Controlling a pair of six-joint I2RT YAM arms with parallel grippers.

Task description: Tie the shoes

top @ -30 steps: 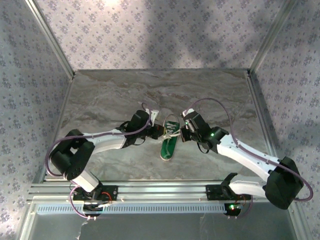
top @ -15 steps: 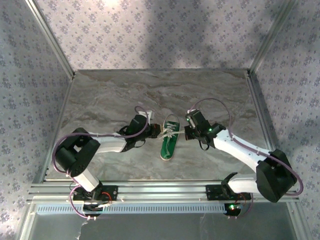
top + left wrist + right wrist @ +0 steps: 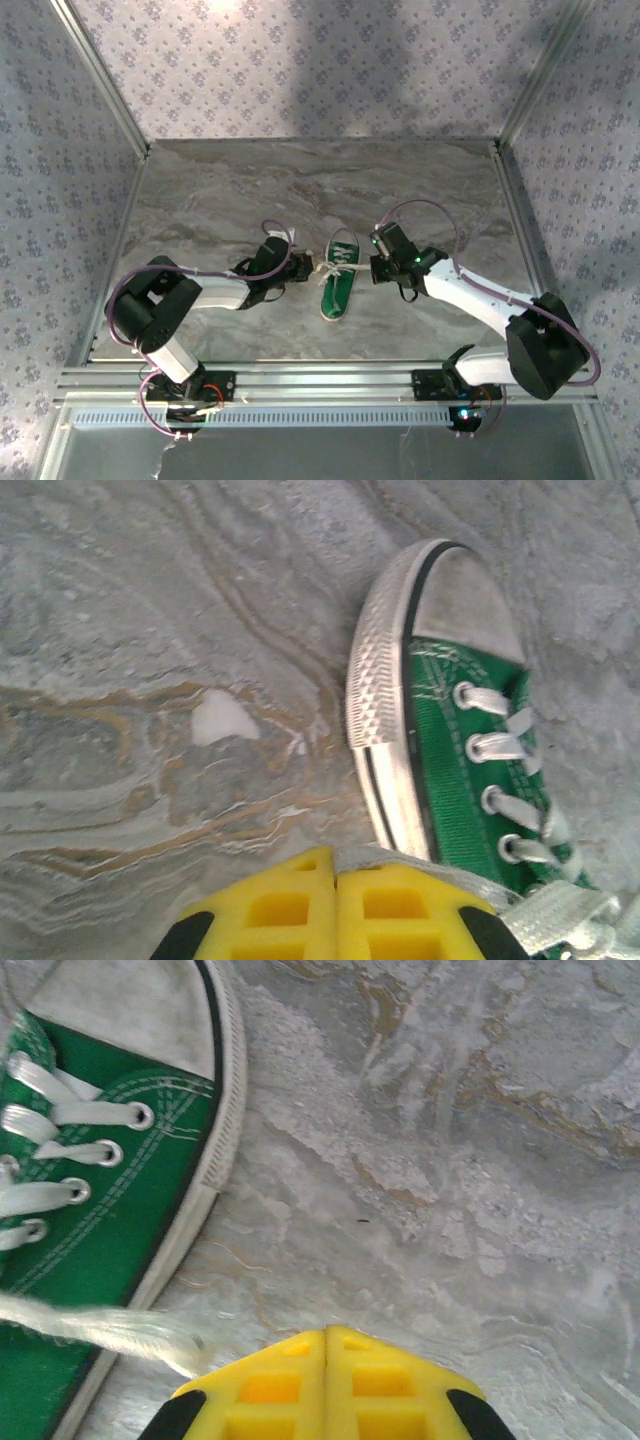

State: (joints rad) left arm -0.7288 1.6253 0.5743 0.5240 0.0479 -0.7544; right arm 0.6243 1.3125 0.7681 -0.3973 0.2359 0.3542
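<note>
Since the yellow pads of your left gripper (image 3: 335,868) are pressed flat together, with a strand of the white laces (image 3: 560,915) running out from their tips, read that side as clamped on the lace. Your right gripper (image 3: 326,1345) is closed the same way. A frayed strand comes straight across from the shoe to the left edge of its pads, though you cannot see the exact pinch point from the wrist.

From above, the two grippers face each other low over the table (image 3: 220,200), and the lace is stretched in a line between them across the shoe's eyelets.

The green sneaker (image 3: 338,285) sits upright on its sole between the two grippers, just beside each. Its white toe cap (image 3: 460,600) points toward the far side and its open heel toward the arm bases. It rests near the middle of the marbled surface.
</note>
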